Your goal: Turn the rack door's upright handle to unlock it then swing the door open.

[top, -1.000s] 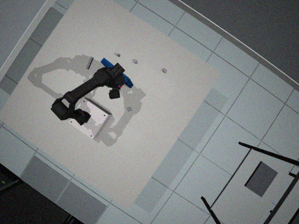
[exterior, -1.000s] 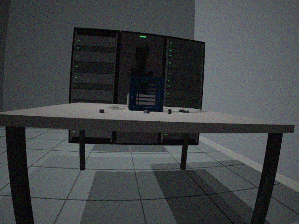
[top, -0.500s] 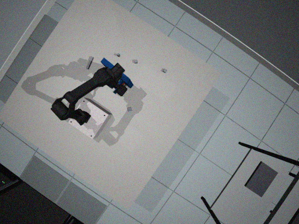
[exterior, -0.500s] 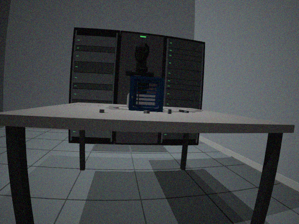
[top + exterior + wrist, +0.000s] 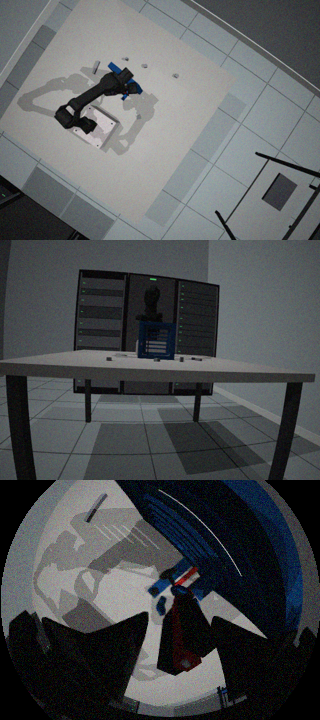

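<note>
The blue rack frame (image 5: 112,66) (image 5: 171,343) stands upright on the table. The slatted door (image 5: 187,535) is shut, flush in the frame; a blue part of its handle shows beyond the gripper. The dark handle with a red face (image 5: 192,662) stands near the door's free edge, with blue and red-and-white parts at its foot. My gripper (image 5: 182,619) (image 5: 126,90) points down from above, open, with its fingers on either side of the handle. A gap shows on the left side; contact on the right cannot be told. The arm hides much of the door from above.
The pale arm base box (image 5: 103,121) sits on the table (image 5: 165,144). Small grey blocks (image 5: 144,66) (image 5: 175,75) (image 5: 126,59) lie behind the frame. A grey bar (image 5: 96,67) (image 5: 97,507) lies left of the frame, and a small square (image 5: 138,116) lies in front.
</note>
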`<action>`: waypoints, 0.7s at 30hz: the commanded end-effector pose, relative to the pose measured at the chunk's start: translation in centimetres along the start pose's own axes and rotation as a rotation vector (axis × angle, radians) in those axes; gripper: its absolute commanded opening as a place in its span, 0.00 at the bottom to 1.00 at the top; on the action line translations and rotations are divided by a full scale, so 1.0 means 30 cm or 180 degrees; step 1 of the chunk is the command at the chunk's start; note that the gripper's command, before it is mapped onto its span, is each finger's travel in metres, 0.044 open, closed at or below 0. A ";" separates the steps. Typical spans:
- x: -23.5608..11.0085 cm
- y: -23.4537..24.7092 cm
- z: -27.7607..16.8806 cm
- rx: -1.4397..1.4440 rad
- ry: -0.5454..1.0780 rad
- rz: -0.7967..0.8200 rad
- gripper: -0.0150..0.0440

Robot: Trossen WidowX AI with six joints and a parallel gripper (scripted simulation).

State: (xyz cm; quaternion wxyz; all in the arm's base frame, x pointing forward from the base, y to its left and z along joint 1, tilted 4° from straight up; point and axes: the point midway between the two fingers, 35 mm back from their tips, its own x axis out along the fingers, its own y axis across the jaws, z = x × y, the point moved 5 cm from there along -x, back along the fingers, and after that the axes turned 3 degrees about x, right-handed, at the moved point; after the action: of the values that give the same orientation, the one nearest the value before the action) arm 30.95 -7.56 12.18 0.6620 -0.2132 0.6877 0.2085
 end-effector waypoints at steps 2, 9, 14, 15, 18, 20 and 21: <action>0.002 0.001 0.001 -0.0836 -0.0012 0.0012 0.73; 0.002 0.001 0.001 -0.1940 -0.0014 0.0010 0.73; 0.002 0.001 0.001 -0.2729 -0.0016 0.0008 0.73; 0.002 0.001 0.001 -0.2886 -0.0016 0.0008 0.73; 0.002 0.001 0.001 -0.3121 -0.0016 0.0007 0.73; 0.002 0.001 0.001 -0.3121 -0.0016 0.0007 0.73; 0.002 0.001 0.001 -0.3121 -0.0016 0.0007 0.73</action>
State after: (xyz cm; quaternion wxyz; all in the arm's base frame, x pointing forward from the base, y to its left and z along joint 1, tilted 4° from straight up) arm 30.92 -7.57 12.18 0.4951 -0.4877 0.5206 0.4960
